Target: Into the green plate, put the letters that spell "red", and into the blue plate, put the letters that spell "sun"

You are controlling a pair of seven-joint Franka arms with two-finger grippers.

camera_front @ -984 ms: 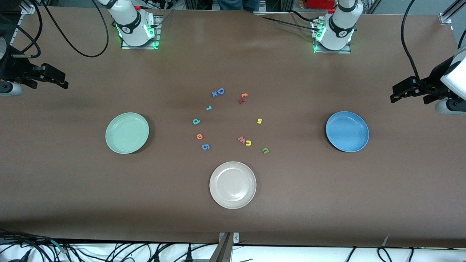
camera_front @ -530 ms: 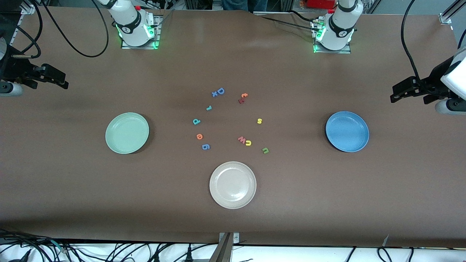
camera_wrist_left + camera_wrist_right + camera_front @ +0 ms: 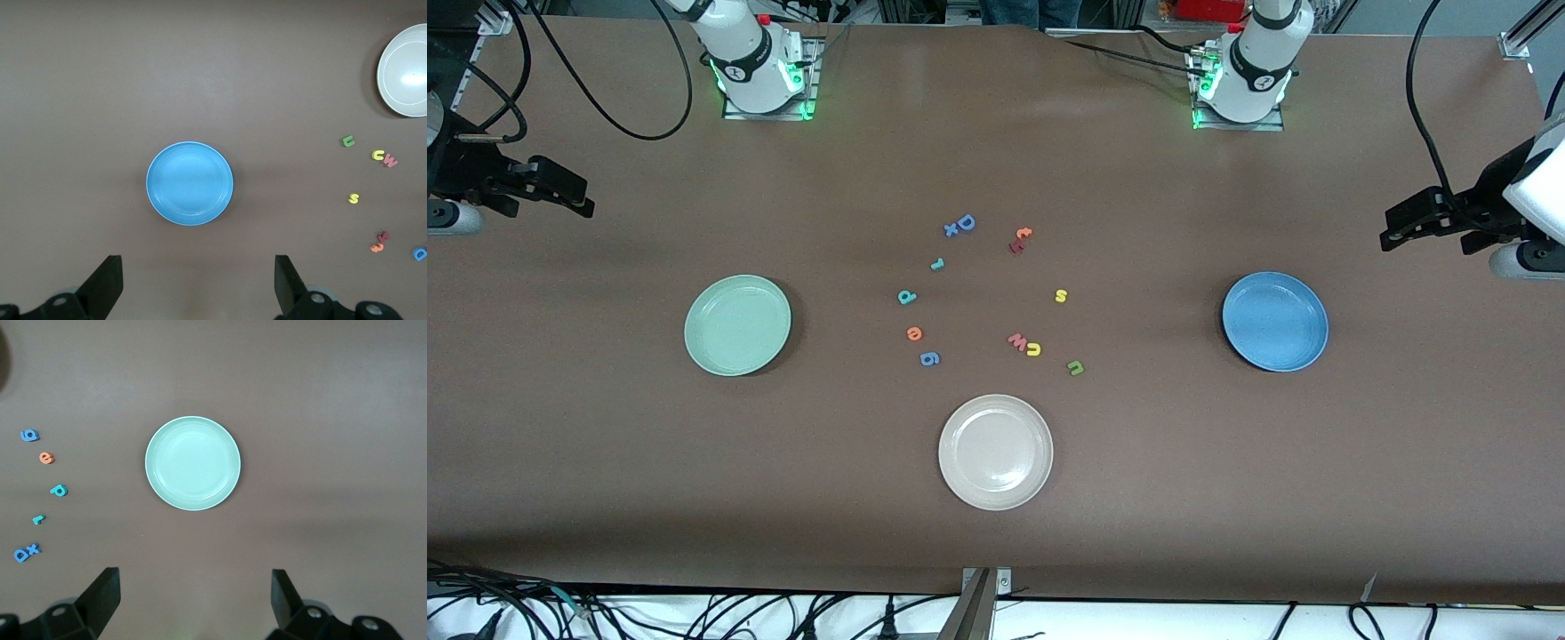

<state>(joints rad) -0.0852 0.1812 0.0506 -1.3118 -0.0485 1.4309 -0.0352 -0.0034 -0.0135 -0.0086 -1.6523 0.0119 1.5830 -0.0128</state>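
Nothing has moved since a second ago: your left gripper (image 3: 195, 287) and right gripper (image 3: 193, 600) stay spread wide, empty, well above the green plate (image 3: 737, 324) and blue plate (image 3: 1274, 321).

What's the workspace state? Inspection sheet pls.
Surface: brown table, flat.
Job's things: green plate and blue plate both empty. Teal r, teal d, orange e, yellow s, yellow u, olive u loose on the table between the plates.
Clutter: white plate; blue D, x, g, pink w, red-orange pair.
Grippers: left gripper open above the blue plate; right gripper open above the green plate; both wait.
Cables: black loops by the bases and table edges.
Surroundings: a person's legs and a red box beyond the far table edge.
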